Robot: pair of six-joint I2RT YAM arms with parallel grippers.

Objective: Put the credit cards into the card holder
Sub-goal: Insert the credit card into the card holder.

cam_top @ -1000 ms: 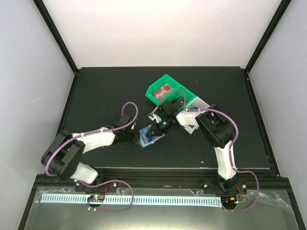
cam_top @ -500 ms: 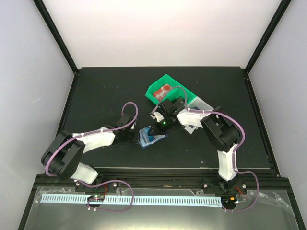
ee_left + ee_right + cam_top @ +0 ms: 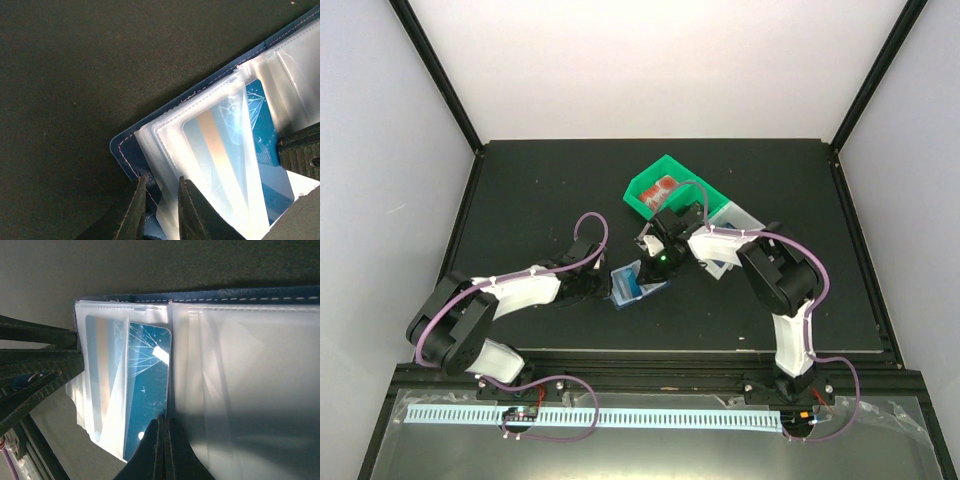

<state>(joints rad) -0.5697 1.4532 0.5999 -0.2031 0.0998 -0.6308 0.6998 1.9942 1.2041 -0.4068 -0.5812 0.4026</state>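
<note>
The dark blue card holder (image 3: 638,284) lies open between my arms, pale clear sleeves up. My left gripper (image 3: 603,288) is shut on its left edge; in the left wrist view (image 3: 159,182) the cover (image 3: 131,150) and a sleeve sit between the jaws. A blue credit card (image 3: 147,380) sits partly inside a left sleeve, also seen in the left wrist view (image 3: 262,135). My right gripper (image 3: 655,266) is shut, its joined fingertips (image 3: 163,421) at the card's near right corner. A red-and-white credit card (image 3: 663,188) lies in the green tray (image 3: 645,196).
The green and white compartment tray stands behind the right gripper, its white part (image 3: 738,217) at the right. The right arm reaches over it. The black table mat (image 3: 520,200) ends at a raised frame on all sides but the far one.
The right gripper has shifted slightly up and back from the holder's middle. The blue card lies about where it was in the sleeve. The left arm has held still.
</note>
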